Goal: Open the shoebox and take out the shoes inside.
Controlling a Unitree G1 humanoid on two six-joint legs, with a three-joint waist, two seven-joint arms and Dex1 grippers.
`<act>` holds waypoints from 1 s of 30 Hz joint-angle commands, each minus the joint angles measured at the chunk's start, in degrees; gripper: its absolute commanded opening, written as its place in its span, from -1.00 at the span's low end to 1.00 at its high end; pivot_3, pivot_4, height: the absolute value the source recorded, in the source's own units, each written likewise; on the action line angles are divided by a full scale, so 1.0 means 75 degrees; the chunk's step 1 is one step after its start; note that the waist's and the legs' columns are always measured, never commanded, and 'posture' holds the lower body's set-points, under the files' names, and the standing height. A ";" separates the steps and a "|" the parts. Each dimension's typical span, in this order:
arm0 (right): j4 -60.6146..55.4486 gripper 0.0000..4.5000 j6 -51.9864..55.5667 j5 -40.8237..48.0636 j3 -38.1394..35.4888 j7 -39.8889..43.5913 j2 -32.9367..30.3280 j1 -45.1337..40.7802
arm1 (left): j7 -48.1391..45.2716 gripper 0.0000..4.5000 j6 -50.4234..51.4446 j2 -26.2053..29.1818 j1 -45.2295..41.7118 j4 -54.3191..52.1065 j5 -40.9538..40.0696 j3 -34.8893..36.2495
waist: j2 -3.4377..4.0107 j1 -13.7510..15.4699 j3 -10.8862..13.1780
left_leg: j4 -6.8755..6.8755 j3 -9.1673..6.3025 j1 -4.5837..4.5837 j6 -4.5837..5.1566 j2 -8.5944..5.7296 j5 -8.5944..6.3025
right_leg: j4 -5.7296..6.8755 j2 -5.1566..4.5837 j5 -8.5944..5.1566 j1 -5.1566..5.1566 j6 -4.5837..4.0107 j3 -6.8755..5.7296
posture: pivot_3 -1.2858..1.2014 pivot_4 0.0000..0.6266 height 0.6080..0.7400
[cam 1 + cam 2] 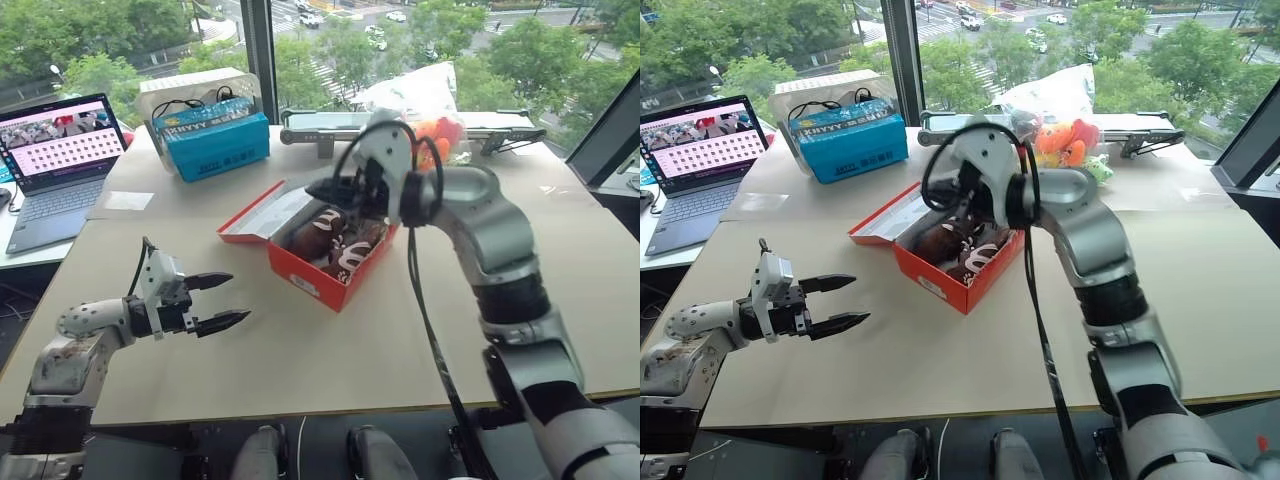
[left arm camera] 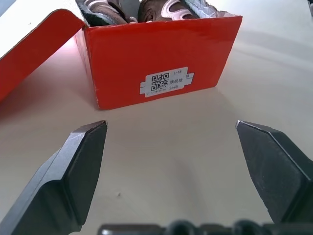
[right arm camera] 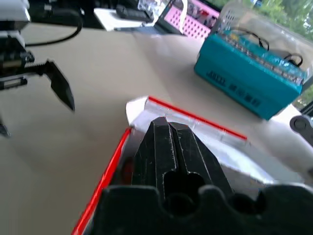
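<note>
The shoebox sits mid-table with its lid folded flat toward ten o'clock, white lining up, so the opening step looks done and the contents lie exposed. The shoes are packed side by side inside, dark brown with white markings. The right gripper hangs just above the box's far end with its black fingers pressed together on nothing, which I read as poised over the shoes, not gripping one. The left gripper waits at about eight o'clock from the box, well apart from it, fingers spread wide and aimed at the labelled end, perhaps ready to steady it.

The right arm covers the far part of the box, so how the shoes lie there is hidden. The orange plush toys at one o'clock are partly masked too.
</note>
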 commanded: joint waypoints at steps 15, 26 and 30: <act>0.1579 0.99 -0.2238 -0.1617 0.1257 0.0957 -0.0638 -0.0551 | 0.0256 1.00 0.0028 -0.0279 -0.0096 -0.0485 -0.0099 -0.0219 | -0.0002 0.0041 -0.0001 | 0.0007 0.0022 0.0005 0.0000 -0.0007 0.0000 | -0.0006 -0.0022 0.0018 -0.0001 0.0012 -0.0004 | 0.03 -0.52 0.95; 0.5666 0.99 -0.4108 -0.3003 0.1462 -0.0666 0.0600 -0.1809 | 0.0305 1.00 0.0034 -0.0372 -0.0170 -0.0450 -0.0076 -0.0362 | -0.0004 0.0004 -0.0002 | 0.0012 0.0034 0.0008 0.0005 0.0008 0.0003 | 0.0003 0.0015 0.0019 -0.0003 0.0011 0.0002 | 0.03 -0.52 0.95; 0.6278 0.99 -0.4702 -0.3302 0.1442 -0.1136 0.0901 -0.1882 | 0.0305 1.00 0.0053 -0.0345 -0.0164 -0.0466 -0.0089 -0.0347 | -0.0004 0.0024 -0.0002 | 0.0012 0.0038 0.0005 0.0006 0.0002 0.0004 | 0.0000 0.0005 0.0019 -0.0002 0.0012 0.0004 | 0.03 -0.52 0.95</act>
